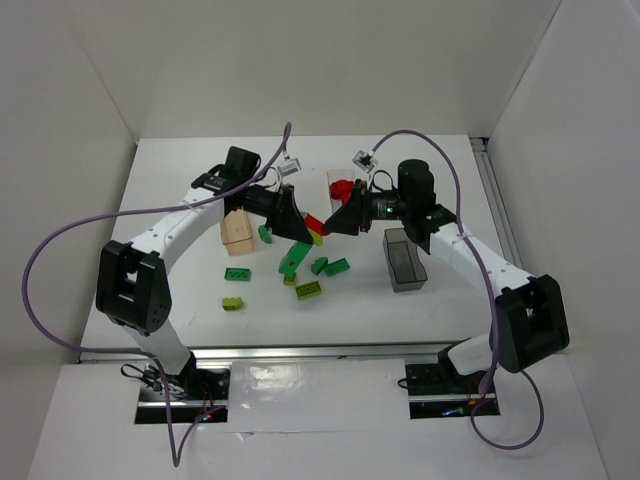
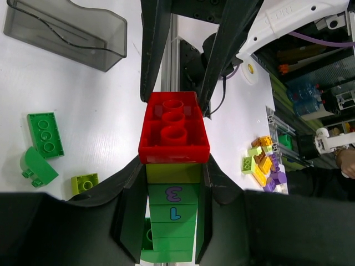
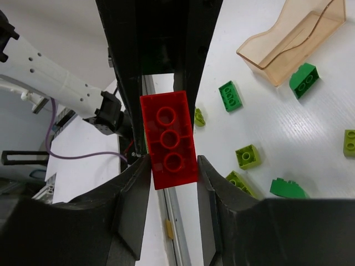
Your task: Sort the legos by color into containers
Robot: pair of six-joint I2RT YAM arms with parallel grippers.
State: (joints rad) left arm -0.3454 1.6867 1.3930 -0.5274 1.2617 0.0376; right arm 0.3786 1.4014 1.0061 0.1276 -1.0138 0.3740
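**A:** The left tool (image 2: 173, 170) is clamped tight on a short stack of green and lime legos (image 2: 172, 208), held up off the counter (image 1: 175, 170).

**B:** And the right tool (image 3: 171, 162)?

**A:** Its fingers are pinched on the sides of the red brick (image 3: 168, 138), which is stuck on the far end of that same stack. So the two tools meet nose to nose over the middle of the counter, with the stack bridging them.

**B:** Where are the boxes from here?

**A:** The clear box (image 1: 333, 177) sits just behind the two tools and has a red lego (image 1: 343, 188) in it. The tan box (image 1: 238, 234) stands close beside the left tool, on its outer side. The smoky grey box (image 1: 405, 262) is over on the right, next to the right arm.

**B:** The other pieces?

**A:** Green legos (image 1: 237, 274) and lime legos (image 1: 308, 290) lie scattered on the counter, nearer us than the tools, between the tan box and the grey one.
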